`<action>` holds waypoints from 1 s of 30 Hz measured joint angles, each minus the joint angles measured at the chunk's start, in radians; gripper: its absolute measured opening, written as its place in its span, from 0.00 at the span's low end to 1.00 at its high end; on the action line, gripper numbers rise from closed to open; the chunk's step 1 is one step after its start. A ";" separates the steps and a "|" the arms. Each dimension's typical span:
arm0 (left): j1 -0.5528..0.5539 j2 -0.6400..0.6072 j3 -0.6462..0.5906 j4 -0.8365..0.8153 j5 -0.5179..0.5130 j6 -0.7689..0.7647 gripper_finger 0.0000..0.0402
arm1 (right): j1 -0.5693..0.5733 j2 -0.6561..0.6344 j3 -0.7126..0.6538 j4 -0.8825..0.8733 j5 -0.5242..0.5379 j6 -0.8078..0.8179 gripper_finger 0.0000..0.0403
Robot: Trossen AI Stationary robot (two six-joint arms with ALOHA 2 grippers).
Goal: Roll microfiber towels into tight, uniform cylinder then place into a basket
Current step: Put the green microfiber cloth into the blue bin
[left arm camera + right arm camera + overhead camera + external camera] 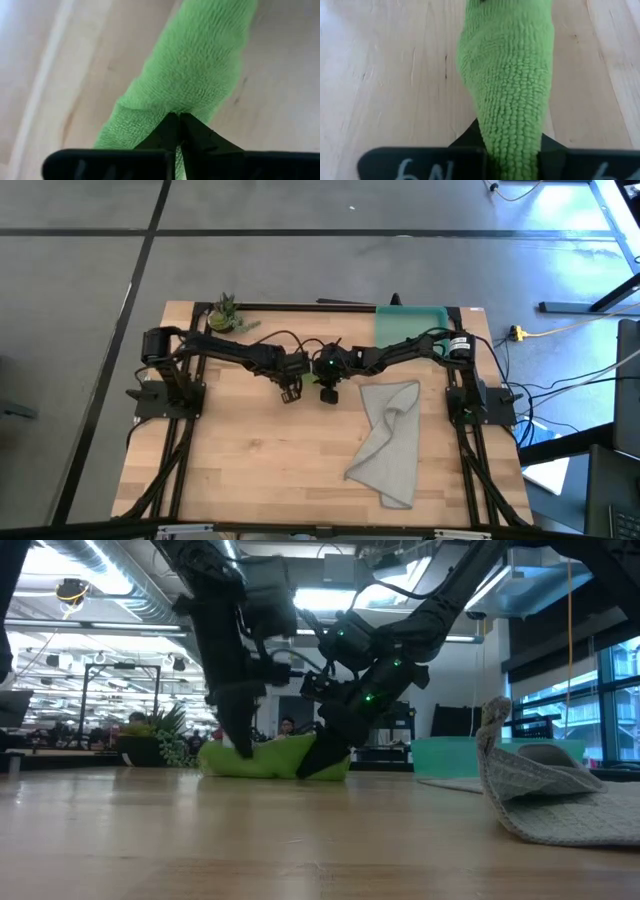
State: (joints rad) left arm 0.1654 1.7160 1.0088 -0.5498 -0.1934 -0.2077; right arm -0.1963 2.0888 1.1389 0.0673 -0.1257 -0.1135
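Mid-table, the right gripper (pixel 322 762) pinches an end of the rolled green towel (pixel 275 757), likely to keep it tight. Beside them the grey towel (pixel 392 442) lies unrolled, with the basket (pixel 412 324) waiting behind.

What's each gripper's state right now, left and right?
Left gripper: jaws shut with nothing between them.
Right gripper: jaws shut on one end of the rolled green towel.

Green towel (pixel 510 75) pinched in the right tool (pixel 507 150) is nubby, loopy microfiber cloth, totally matt. The table (pixel 290 75) under both tools is pale, smooth wood with fine grain and a slight sheen. Left tool (pixel 179 131) fingers look like matt black plastic, and the grey towel (pixel 545 795) beside the right tool has a waffle-textured weave.
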 joint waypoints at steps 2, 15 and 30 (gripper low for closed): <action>0.005 -0.037 0.000 0.000 -0.003 0.000 0.02 | 0.000 0.000 0.000 0.000 0.000 0.000 0.06; 0.005 -0.124 0.004 -0.023 0.021 0.036 0.05 | 0.000 0.000 0.000 0.000 0.000 0.000 0.06; 0.021 -0.159 0.005 -0.070 0.051 0.029 0.20 | -0.004 -0.024 -0.001 -0.020 -0.005 -0.019 0.06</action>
State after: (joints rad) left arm 0.1860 1.5565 1.0142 -0.6196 -0.1424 -0.1783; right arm -0.2002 2.0650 1.1378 0.0475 -0.1304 -0.1329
